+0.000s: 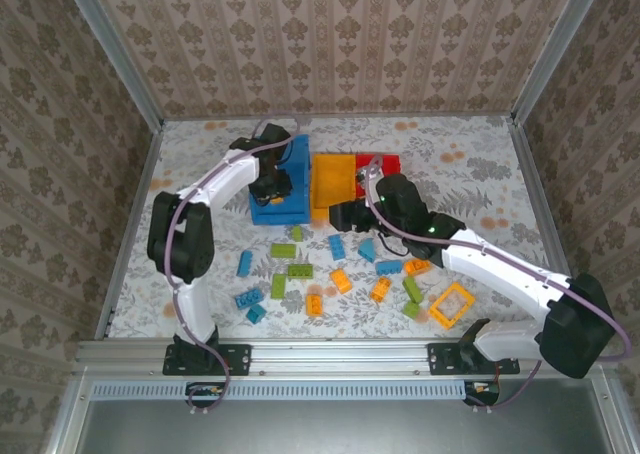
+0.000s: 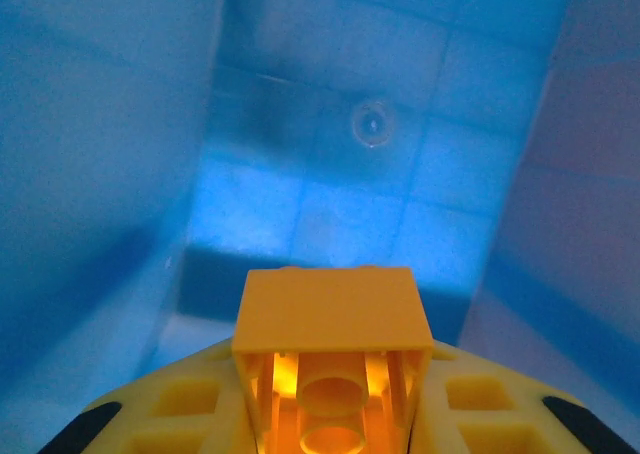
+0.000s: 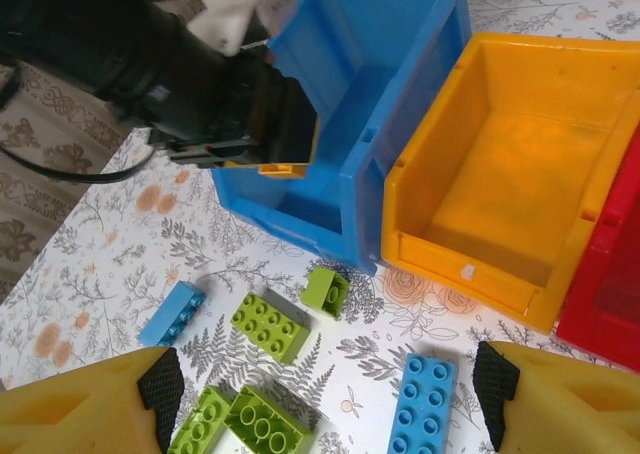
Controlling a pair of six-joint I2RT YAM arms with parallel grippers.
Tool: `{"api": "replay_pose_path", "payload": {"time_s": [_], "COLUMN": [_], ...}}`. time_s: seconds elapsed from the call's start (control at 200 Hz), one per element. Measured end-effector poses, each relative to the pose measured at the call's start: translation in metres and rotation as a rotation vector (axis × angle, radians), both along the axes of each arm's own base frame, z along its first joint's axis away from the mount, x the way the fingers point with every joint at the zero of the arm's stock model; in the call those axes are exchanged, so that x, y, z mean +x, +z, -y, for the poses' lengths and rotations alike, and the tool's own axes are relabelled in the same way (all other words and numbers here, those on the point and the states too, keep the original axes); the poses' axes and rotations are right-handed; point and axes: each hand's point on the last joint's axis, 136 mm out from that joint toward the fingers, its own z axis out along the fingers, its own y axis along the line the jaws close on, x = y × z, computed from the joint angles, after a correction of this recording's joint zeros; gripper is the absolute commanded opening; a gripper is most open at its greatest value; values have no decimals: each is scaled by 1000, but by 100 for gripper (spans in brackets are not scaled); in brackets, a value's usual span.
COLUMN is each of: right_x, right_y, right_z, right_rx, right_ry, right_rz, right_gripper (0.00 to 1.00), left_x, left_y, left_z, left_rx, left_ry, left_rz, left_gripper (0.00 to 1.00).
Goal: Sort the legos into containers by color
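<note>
While over blue bin [image 2: 100,124], orange lego [image 2: 330,314].

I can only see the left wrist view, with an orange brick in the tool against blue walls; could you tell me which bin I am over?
Observer: The left tool holds the orange brick over the blue bin.
Operator: Thank you. Where is the yellow bin from there?
Observer: The yellow bin stands directly to the blue bin's right.
Operator: Is the other arm near it?
Observer: Yes, the right tool is open, just in front of the yellow bin, above loose bricks on the table.
</note>
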Motion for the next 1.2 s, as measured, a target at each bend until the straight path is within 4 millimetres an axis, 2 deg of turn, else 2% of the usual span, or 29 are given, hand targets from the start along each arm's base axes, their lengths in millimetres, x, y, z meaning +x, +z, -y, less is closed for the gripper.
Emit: {"api": "replay_pose_path", "payload": {"time_s": [0.12,0.295,0.53,0.67,0.795,0.99,1.105,1.2], "right_x": [-5,-8,-11,-13,-16,-25,-30,-32], "right_y": [-1,-7,-20,-23,-27,-39,-47,-47], "right_z": [9,23,50,70,89,109,115,118], "right_rx": [9,-1,-42,-55,-61,-72,-83,-93], "right_ry": [-22,-61,-147,-227,-308,-407,-439,-450], "right_rz": [-1,-13,-51,-81,-123,-209,-253,-274], "right_gripper": [79,80,79,78,76,75,72,69], "left_x": [1,-10,-13,-14,-15,-20,-39,-59], "left_y": [-11,-18,-15,-5,17,79,112,126], "left_z": [7,19,22,18,14,9,10,14], "left_rx": [10,16,18,29,29,-17,-65,-110], "left_ry": [-24,-71,-81,-78,-72,-69,-107,-167], "left_rz": [-22,-55,-59,-47,-2,156,251,305], "left_gripper": [38,52,55,58,59,59,59,58]}}
